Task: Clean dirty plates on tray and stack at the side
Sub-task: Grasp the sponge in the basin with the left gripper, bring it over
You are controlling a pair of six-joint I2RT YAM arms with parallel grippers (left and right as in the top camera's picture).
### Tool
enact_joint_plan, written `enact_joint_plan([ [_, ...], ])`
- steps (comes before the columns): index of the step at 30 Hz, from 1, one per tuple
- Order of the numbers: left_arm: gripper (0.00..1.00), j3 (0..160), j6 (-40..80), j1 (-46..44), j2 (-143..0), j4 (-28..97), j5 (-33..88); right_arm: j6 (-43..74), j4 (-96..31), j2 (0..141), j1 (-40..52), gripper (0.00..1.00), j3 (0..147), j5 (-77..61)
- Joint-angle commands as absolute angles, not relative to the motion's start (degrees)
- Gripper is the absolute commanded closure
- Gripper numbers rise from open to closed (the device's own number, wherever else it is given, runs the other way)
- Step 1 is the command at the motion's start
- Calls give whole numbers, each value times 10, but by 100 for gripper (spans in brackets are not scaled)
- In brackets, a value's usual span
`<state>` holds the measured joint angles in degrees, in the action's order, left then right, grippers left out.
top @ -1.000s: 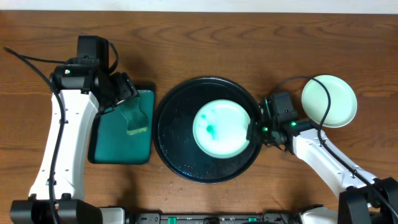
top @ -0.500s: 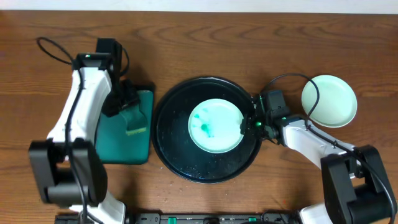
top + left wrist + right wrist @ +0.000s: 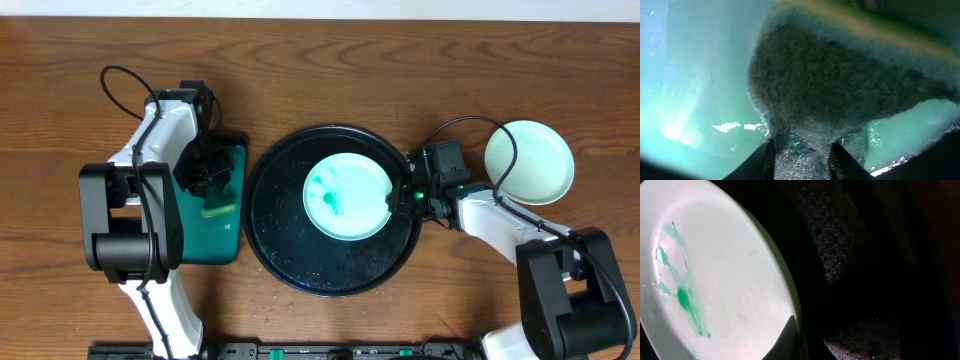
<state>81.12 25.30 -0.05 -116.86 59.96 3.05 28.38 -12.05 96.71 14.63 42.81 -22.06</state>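
1. Worktop (image 3: 320,50) of brown wood, seen from above, with two white robot arms reaching in from the bottom edge.
2. At the centre we see the black tray (image 3: 268,215), large, round and glossy with wet speckles.
3. The smeared plate (image 3: 347,196), pale with teal-green streaks left of its middle, lies inside the black tray, towards its right side.
4. The right end effector (image 3: 400,199) is at that plate's right edge, closed on the rim. In the right wrist view we see one finger (image 3: 785,337) lying over the rim of the smeared plate (image 3: 715,280); the other finger is hidden.
5. The clean plate (image 3: 529,162), mint-green, sits on the worktop just right of the black tray, apart from it.
6. Left of the black tray lies the green tray (image 3: 195,240), rectangular and dark.
7. The left end effector (image 3: 205,172) is over the green tray, pointing down. In the left wrist view its fingers (image 3: 760,160) pinch a wet sponge (image 3: 840,90), dark and rough with a yellow edge.
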Motion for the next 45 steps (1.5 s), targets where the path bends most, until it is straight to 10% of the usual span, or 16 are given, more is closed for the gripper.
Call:
enact_joint_plan([
  [1,75,807,248,0,-1196,586,26,276,-135,983,136,99,424,-196],
  [5,93,807,237,0,-1199,567,26,276,-142,983,136,99,424,-200],
  [28,92,807,221,-90,-935,577,76,250,-162,983,142,99,424,-199],
  [45,93,807,262,-283,-1072,518,106,247,-162,983,181,99,424,-193],
])
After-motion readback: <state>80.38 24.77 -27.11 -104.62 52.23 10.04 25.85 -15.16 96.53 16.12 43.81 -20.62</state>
